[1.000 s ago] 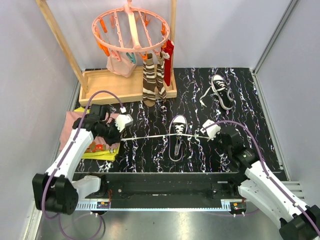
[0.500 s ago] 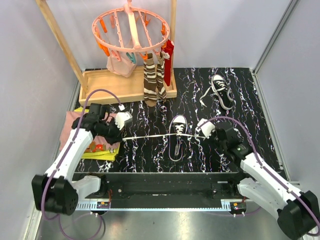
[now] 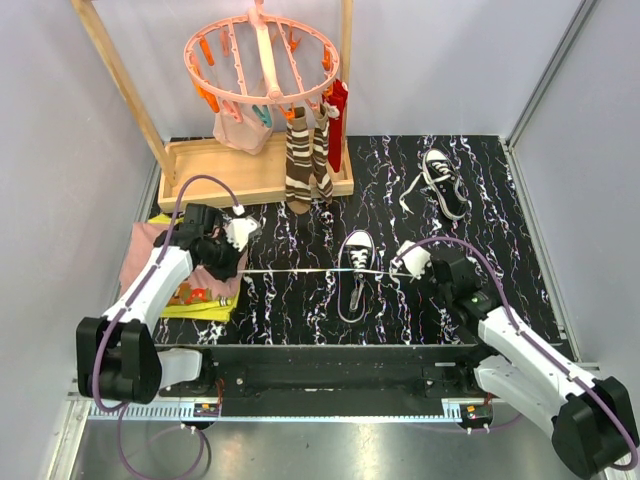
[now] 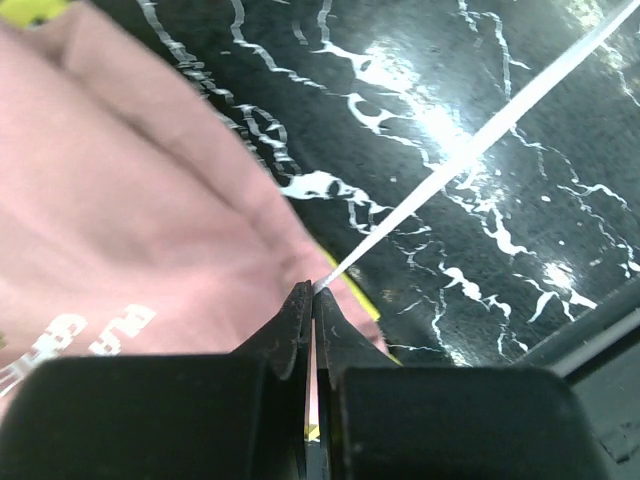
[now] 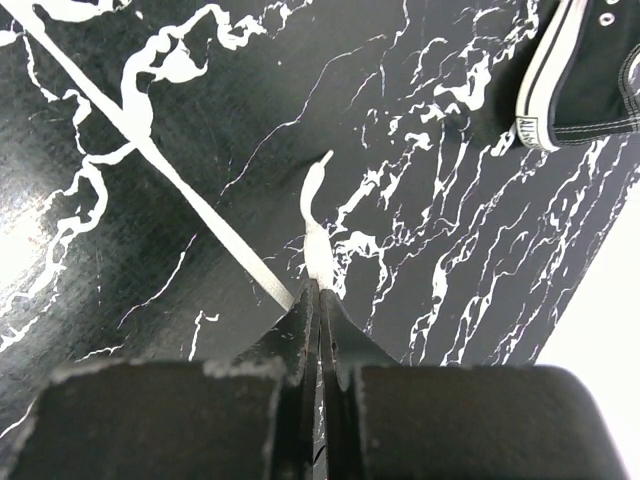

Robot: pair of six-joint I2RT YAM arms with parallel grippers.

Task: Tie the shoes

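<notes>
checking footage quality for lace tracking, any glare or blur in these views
Top external: even light, sharp, no strong glare. Left wrist: bright glare on the mat beside the lace; the left claw pinching it is dark and soft. Right wrist: glare patch at the left edge; right claw dark, lace readable.

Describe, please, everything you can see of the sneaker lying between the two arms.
The sneaker is black canvas with a white sole and toe cap, standing sole-down on the black marbled table. Its white lace is untied and stretched taut sideways: one end is pinched in the left gripper, the other in the right gripper, both jaws shut.
</notes>
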